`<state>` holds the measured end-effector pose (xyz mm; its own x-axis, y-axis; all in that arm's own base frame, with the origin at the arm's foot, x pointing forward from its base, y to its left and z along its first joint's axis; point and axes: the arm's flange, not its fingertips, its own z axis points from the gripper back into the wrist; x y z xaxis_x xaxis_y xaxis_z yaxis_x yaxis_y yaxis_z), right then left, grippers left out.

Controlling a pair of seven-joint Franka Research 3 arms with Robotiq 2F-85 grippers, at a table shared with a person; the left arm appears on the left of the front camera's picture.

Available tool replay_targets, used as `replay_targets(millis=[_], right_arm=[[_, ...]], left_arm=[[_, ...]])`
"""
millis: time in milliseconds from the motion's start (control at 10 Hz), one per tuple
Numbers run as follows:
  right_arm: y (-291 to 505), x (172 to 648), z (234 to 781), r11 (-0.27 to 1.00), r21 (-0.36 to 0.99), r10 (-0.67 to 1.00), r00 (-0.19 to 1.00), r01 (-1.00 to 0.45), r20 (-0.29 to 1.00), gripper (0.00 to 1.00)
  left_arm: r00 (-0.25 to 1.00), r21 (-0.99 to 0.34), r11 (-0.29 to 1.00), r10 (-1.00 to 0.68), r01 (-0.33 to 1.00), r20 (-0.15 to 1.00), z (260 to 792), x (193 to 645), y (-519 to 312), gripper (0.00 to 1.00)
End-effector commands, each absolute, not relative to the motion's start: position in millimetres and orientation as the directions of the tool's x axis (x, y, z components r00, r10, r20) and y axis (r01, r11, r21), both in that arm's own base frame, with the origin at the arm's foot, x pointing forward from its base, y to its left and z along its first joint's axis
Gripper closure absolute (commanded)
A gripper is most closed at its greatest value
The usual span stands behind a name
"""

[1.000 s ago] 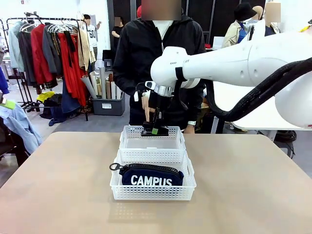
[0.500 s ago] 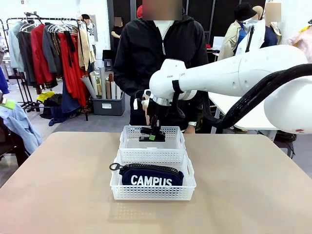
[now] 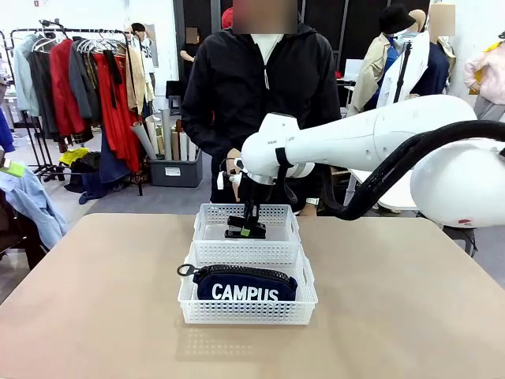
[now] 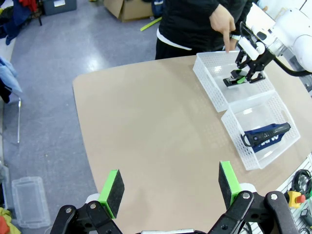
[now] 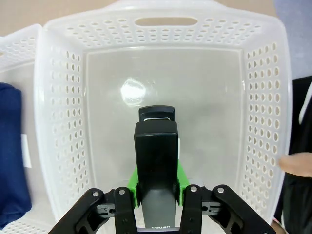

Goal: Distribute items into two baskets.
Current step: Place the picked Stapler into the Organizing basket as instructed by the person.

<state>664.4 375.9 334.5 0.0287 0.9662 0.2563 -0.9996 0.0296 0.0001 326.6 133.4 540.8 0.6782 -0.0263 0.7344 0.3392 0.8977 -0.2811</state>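
Right pincer (image 3: 248,230) pinching stapler (image 5: 155,161) inside far basket (image 3: 207,221) — left pincer (image 4: 168,187) spread.

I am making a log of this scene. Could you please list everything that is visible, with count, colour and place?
baskets: two, white; the far basket and the near basket stand in a row at table centre.
pouch: one, navy, white CAMPUS lettering; in the near basket.
stapler: one, black; held inside the far basket.
table: one, tan.
clothes rack: one; far left background.
person: one, black jacket; far side of the table.
left gripper: open, above the table.
right gripper: shut on the stapler.
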Motion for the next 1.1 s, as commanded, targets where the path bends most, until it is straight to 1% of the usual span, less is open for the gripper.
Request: replay_targets(millis=[0, 200, 400, 500, 700, 900, 1000], right_arm=[[379.9, 677.6, 329.7, 0.011, -0.034, 0.972, 0.003, -0.999, 0.237, 1.0], [382.6, 676.9, 314.5, 0.001, -0.013, 0.975, -0.002, -1.0, 0.221, 1.0], [385.4, 675.0, 311.0, -0.014, -0.01, 0.978, -0.016, -1.0, 0.21, 1.0], [384.7, 674.5, 311.4, -0.019, -0.009, 0.978, -0.021, -1.0, 0.21, 0.84], [383.5, 673.9, 314.0, -0.025, -0.004, 0.977, -0.025, -1.0, 0.212, 0.45], [381.0, 669.7, 329.1, -0.039, -0.021, 0.976, -0.043, -0.999, 0.213, 0.06], [379.1, 664.0, 346.0, -0.047, -0.033, 0.976, -0.053, -0.998, 0.21, 0.0]], left_arm=[[0.678, -0.291, 0.894, -0.018, 0.34, 0.735, 541.3, 326.4, 131.6, 0.0], [0.678, -0.291, 0.894, -0.018, 0.34, 0.735, 541.3, 326.4, 131.6, 0.0], [0.678, -0.291, 0.894, -0.018, 0.34, 0.735, 541.3, 326.4, 131.6, 0.0], [0.678, -0.291, 0.894, -0.018, 0.34, 0.735, 541.3, 326.4, 131.6, 0.0], [0.678, -0.291, 0.894, -0.018, 0.34, 0.735, 541.3, 326.4, 131.6, 0.0], [0.678, -0.291, 0.894, -0.018, 0.34, 0.735, 541.3, 326.4, 131.6, 0.0], [0.678, -0.291, 0.894, -0.018, 0.34, 0.735, 541.3, 326.4, 131.6, 0.0]])
